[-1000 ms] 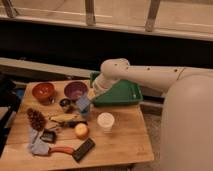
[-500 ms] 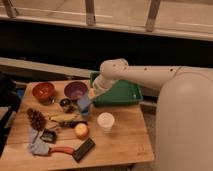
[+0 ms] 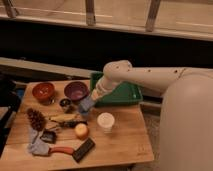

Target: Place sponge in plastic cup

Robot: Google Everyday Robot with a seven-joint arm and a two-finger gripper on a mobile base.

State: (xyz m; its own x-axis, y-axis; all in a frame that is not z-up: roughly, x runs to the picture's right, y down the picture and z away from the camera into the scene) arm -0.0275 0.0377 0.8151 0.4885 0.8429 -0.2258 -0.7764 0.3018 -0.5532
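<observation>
My gripper (image 3: 88, 102) is at the end of the pale arm that reaches down from the right. It sits low over the wooden table (image 3: 125, 140), just right of the purple bowl (image 3: 76, 90). A light-blue block, the sponge (image 3: 85, 106), shows at its tip, and the gripper is shut on it. The plastic cup does not stand out on its own, and the spot right under the gripper is hidden.
A green tray (image 3: 120, 94) lies behind the arm. A red bowl (image 3: 44, 91) and a small dark cup (image 3: 65, 104) stand to the left. In front are a cream cup (image 3: 105, 121), a round orange thing (image 3: 81, 131), a pine cone (image 3: 36, 119), a grey cloth (image 3: 36, 145) and a dark bar (image 3: 83, 149).
</observation>
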